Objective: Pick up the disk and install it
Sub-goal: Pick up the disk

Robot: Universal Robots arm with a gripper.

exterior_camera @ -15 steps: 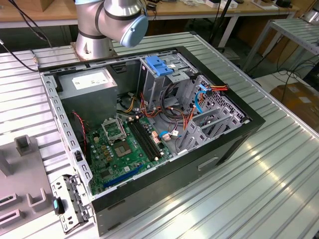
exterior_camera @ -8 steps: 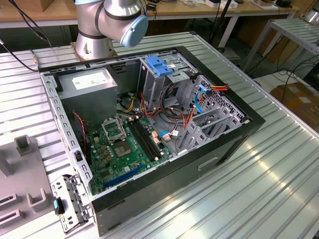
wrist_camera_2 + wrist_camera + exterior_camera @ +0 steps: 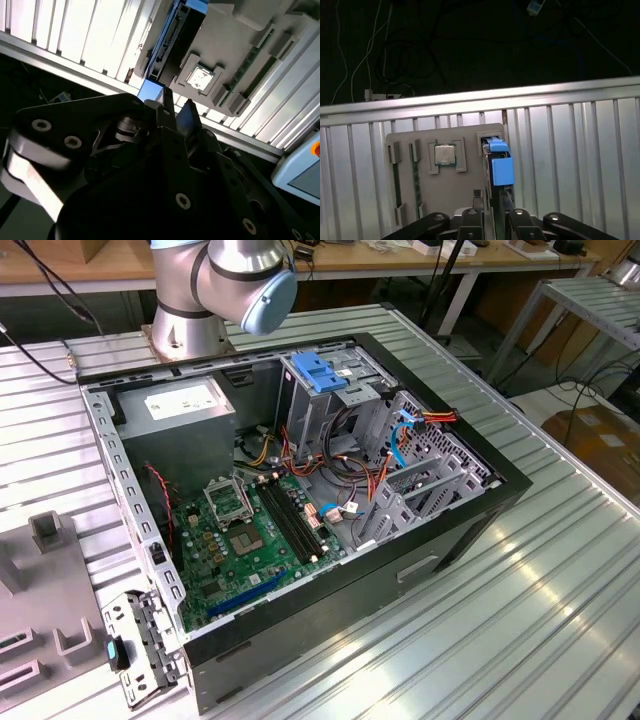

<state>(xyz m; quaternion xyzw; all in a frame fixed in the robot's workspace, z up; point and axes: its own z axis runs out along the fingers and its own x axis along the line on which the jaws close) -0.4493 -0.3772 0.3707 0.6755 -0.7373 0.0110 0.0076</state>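
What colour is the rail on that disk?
Blue: the disk's rail shows best in the first wrist view.

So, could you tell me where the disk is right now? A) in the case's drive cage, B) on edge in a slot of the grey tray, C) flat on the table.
B: in the first wrist view the disk stands on edge in a slot of the grey tray, with the gripper close by.

Ribbed metal table (image 3: 560, 590), open PC case (image 3: 300, 640) parked on it, grey parts tray (image 3: 50, 590) just beside the case, robot base (image 3: 185, 335) close by.
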